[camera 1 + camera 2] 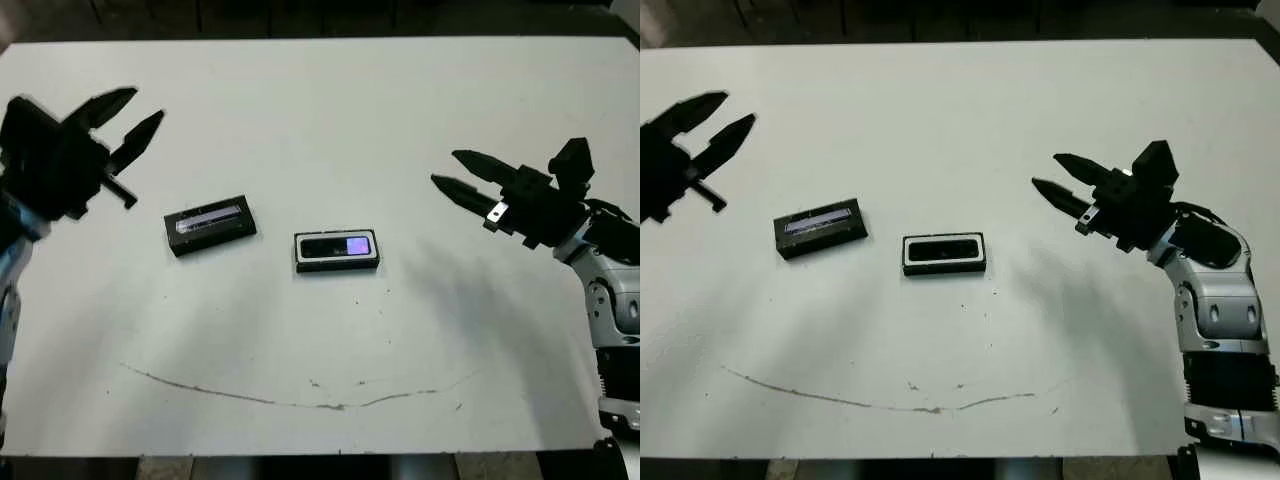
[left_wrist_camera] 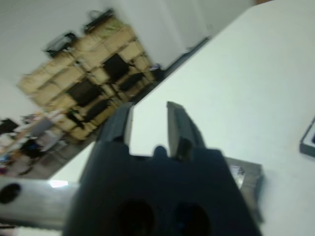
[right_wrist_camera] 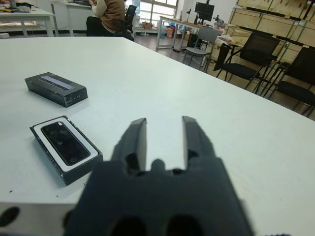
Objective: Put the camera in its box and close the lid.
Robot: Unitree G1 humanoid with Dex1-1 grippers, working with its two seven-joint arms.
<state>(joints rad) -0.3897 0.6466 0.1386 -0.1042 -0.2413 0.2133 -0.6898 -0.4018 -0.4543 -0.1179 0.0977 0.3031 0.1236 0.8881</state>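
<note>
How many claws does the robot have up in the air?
2. The left claw hangs open above the table's left side, past the lid. The right claw hangs open on the right, beyond the box with the camera inside.

Office, desks [image 3: 29,14], mesh chairs [image 3: 251,56], monitor [image 3: 203,10]

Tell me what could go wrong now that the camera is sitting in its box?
The lid lies apart from the box, and both grippers, left and right, are open and empty. The lid is flat on the table, so the fingers might slip off it. It might also come down crooked over the camera, or a gripper could bump the box and slide it away.
</note>
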